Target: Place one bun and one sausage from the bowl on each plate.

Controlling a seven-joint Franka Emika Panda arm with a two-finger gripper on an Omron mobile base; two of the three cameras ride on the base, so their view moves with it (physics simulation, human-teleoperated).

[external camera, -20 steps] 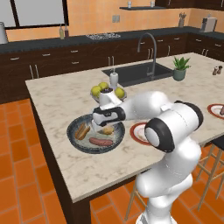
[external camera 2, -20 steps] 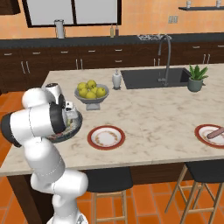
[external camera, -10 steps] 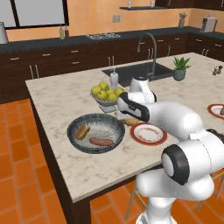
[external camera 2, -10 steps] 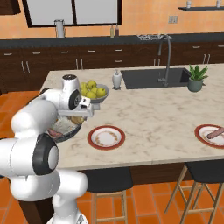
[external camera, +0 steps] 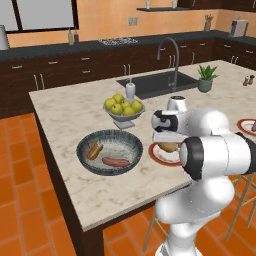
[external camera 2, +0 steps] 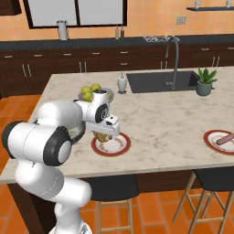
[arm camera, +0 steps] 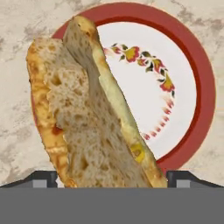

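Note:
My gripper (external camera 2: pixel 104 136) is shut on a split, toasted bun (arm camera: pixel 87 109) and holds it just above the near plate (arm camera: pixel 192 52), white with a red-brown rim. From the left base, the bun (external camera: pixel 169 147) hangs over that plate (external camera: pixel 159 154) under the hand. The dark ribbed bowl (external camera: pixel 131 142) lies left of the plate with a bun (external camera: pixel 93 149) and a sausage (external camera: pixel 116 161) in it. The arm hides most of the bowl (external camera 2: pixel 78 135) from the right base. A second plate (external camera 2: pixel 211 137) at the counter's right end carries a sausage (external camera 2: pixel 224 138).
A grey pedestal bowl of yellow-green apples (external camera: pixel 123 107) stands behind the dark bowl, with a white soap dispenser (external camera: pixel 130 90) beyond it. The sink (external camera: pixel 155 82) with its faucet (external camera: pixel 172 55) and a potted plant (external camera: pixel 205 78) lie farther back. Stools stand at the counter's front edge.
The arm has swung right from over the dark bowl, carrying the bun, and now holds it above the near plate.

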